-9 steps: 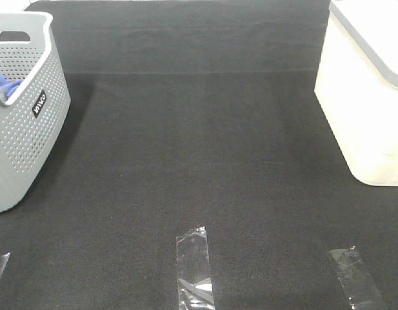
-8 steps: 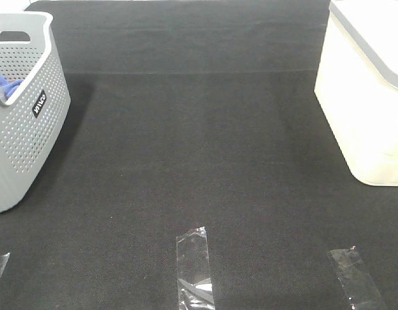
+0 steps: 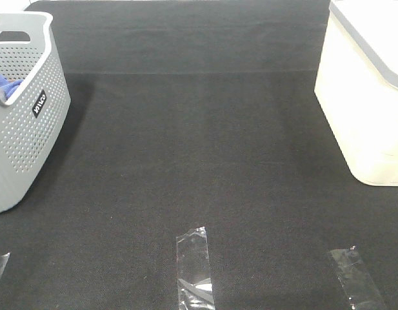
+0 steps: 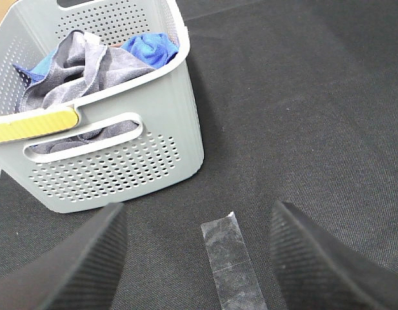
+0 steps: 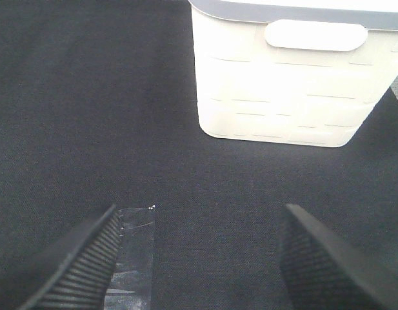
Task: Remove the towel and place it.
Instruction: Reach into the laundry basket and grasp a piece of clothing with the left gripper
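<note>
The grey-lavender towel (image 4: pixel 82 68) lies crumpled inside the grey perforated basket (image 4: pixel 121 168), beside a small bright blue cloth (image 4: pixel 150 48). In the exterior high view the basket (image 3: pixel 21 129) stands at the left edge; only a bit of blue cloth (image 3: pixel 5 84) shows in it, and the towel is hidden there. My left gripper (image 4: pixel 199 258) is open and empty, hovering above the mat short of the basket. My right gripper (image 5: pixel 199 258) is open and empty, facing the white bin (image 5: pixel 289 77). Neither gripper shows in the exterior high view.
A white lidded bin (image 3: pixel 366 97) stands at the right edge. Strips of clear tape lie on the black mat: one in the middle (image 3: pixel 193 265), one at the right (image 3: pixel 353 278), one under the left gripper (image 4: pixel 231 265), one under the right gripper (image 5: pixel 131 258).
</note>
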You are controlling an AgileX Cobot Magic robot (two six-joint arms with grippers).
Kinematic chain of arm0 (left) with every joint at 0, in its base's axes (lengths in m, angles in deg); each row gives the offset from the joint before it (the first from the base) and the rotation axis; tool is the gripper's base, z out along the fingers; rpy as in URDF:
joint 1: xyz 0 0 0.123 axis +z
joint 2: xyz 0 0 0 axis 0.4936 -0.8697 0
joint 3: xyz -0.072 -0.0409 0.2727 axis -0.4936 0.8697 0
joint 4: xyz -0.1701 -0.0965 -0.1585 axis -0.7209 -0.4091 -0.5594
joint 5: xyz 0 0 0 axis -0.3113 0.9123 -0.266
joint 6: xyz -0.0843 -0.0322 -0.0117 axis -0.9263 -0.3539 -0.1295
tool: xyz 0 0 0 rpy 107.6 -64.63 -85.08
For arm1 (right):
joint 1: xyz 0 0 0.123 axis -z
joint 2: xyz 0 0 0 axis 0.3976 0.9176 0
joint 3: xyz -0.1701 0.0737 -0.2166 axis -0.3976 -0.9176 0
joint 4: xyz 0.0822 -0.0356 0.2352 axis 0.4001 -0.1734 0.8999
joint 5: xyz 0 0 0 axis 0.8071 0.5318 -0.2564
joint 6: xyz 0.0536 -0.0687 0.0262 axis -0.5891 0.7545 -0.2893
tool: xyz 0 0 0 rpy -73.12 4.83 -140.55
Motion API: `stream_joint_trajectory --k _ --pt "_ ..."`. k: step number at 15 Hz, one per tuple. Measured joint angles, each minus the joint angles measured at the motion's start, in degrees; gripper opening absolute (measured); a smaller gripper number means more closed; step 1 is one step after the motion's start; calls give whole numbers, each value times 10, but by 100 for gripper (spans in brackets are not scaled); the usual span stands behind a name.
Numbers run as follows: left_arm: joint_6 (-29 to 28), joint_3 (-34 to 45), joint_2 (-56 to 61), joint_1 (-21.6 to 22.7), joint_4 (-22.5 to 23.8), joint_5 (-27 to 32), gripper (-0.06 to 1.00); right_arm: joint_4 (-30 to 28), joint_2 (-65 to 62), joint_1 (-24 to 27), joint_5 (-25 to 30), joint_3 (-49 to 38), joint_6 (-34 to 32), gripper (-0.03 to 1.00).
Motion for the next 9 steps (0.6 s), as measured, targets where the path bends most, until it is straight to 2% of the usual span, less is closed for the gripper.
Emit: stream_joint_trajectory --k 9 --pt "0 0 0 0 0 0 62 0 0 0 0 0 0 66"
